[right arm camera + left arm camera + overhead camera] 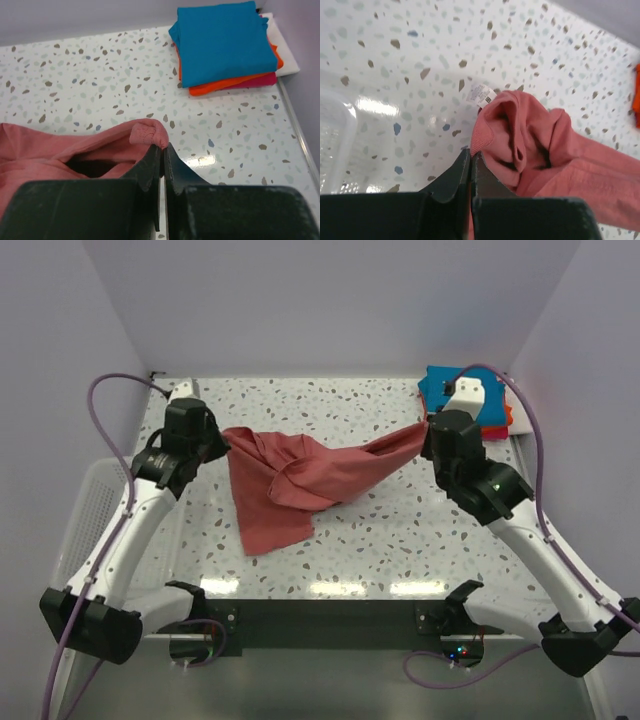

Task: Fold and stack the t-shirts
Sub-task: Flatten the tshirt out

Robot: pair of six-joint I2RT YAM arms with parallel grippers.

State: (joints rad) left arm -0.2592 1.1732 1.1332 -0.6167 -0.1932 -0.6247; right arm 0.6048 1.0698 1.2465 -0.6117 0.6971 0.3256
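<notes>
The dusty-red t-shirt (300, 480) hangs stretched between my two grippers above the speckled table, its lower part draping onto the tabletop. My left gripper (222, 436) is shut on its left edge; in the left wrist view (471, 152) the cloth (530, 145) bunches beside the jaws, a white label showing. My right gripper (428, 430) is shut on its right edge, where the ribbed hem (145, 134) rolls over the jaws (163, 147). A folded stack sits at the back right: teal-blue shirt (225, 40) on top, orange (225, 86) under it, magenta (262, 80) lowest.
A white mesh basket (90, 510) stands on the table's left end, and its rim shows in the left wrist view (335, 145). The folded stack (445, 390) lies on a white folded cloth by the right wall. The arm bases sit at the near edge.
</notes>
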